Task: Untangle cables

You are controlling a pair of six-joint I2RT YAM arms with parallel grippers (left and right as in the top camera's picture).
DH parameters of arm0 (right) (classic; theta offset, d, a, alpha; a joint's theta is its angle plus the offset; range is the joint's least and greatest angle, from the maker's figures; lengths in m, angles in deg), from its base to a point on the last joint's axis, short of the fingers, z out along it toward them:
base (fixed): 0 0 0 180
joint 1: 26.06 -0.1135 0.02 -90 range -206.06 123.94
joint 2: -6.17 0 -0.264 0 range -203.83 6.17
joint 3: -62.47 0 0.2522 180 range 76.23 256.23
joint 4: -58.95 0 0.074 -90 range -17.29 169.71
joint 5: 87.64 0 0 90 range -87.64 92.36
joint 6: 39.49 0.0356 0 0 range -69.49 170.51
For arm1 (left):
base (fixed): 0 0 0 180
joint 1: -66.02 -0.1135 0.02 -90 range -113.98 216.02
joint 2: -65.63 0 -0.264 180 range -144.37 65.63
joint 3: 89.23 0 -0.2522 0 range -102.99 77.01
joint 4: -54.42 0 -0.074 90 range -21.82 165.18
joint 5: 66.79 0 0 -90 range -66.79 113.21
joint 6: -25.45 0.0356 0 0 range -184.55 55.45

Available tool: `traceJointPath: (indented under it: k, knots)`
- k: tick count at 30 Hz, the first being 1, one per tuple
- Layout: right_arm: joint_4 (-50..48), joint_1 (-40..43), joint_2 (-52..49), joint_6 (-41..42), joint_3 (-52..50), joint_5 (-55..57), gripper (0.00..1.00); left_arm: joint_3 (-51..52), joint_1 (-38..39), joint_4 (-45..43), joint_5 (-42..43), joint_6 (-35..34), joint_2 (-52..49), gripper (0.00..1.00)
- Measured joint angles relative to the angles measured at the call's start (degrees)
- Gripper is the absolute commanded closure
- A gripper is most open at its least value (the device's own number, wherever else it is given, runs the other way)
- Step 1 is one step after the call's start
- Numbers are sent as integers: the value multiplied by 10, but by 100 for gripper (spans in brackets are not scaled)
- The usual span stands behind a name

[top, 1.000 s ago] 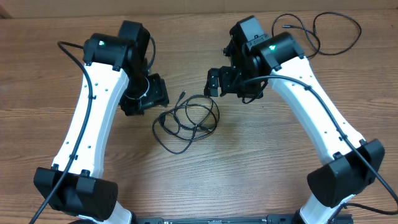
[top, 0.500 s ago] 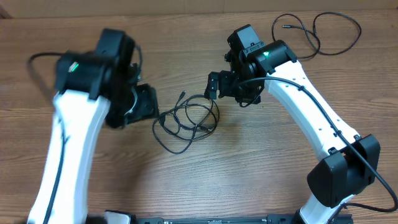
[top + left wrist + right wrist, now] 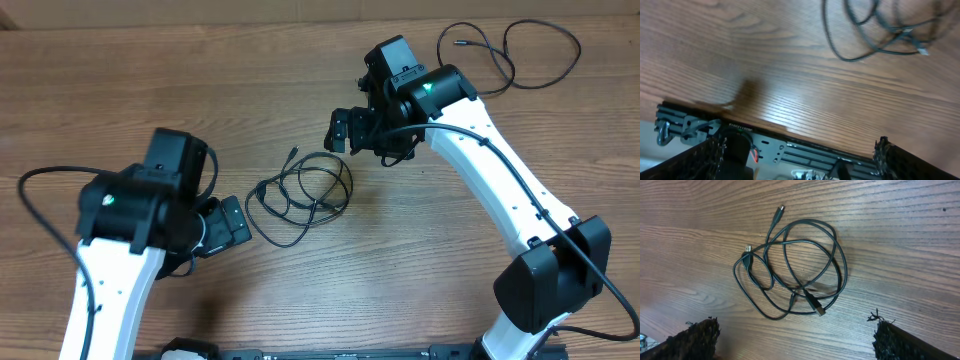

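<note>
While the tangled cables [image 3: 305, 197] lie loose on the worktop [image 3: 300, 80], neither arm has a hold on them. The right end effector [image 3: 340, 130] hangs just beyond the bundle's far edge, its fingers spread wide with nothing between them. Its wrist camera looks down on the cables [image 3: 790, 270] ahead of those fingers, several loops crossing one another with plug ends poking out. That stance seems suited to choosing a strand to pinch. The left end effector [image 3: 224, 225] sits just beside the bundle on the opposite side, likewise splayed and empty. Its camera catches only the nearest loops [image 3: 875, 50] in front of it, so it appears stationed to pin or pull against the other arm. A lone cable [image 3: 520, 55] lies well apart behind the right end effector, probably one already freed. The likely next step is a grasp on an outer loop.
</note>
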Motion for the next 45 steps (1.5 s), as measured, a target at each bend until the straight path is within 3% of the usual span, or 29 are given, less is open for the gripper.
traceJointPath:
  k: [5, 8, 13, 19, 21, 28, 40, 45]
  knots:
    - [6, 0, 0, 0, 0, 0, 0, 29, 0, -77, -12, -13, -20, 0]
    - [9, 0, 0, 0, -2, 0, 0, 41, 0, -120, -21, -17, -36, 12]
    - [17, 0, 0, 0, -15, 0, 0, 72, 0, -186, -36, -18, -90, 15]
    - [20, 0, 0, 0, -17, 0, 0, 96, 0, -222, -5, 8, -187, 40]
    - [20, 0, 0, 0, -17, 0, 0, 97, 0, -230, 18, 36, -219, 42]
    - [20, 0, 0, 0, -17, 0, 0, 98, -1, -255, 26, 82, -300, 40]
    - [21, 0, 0, 0, -17, 0, 0, 100, -4, -361, 5, 95, -373, 43]
    - [20, 0, 0, 0, -17, 0, 0, 100, -4, -390, -21, 97, -375, 38]
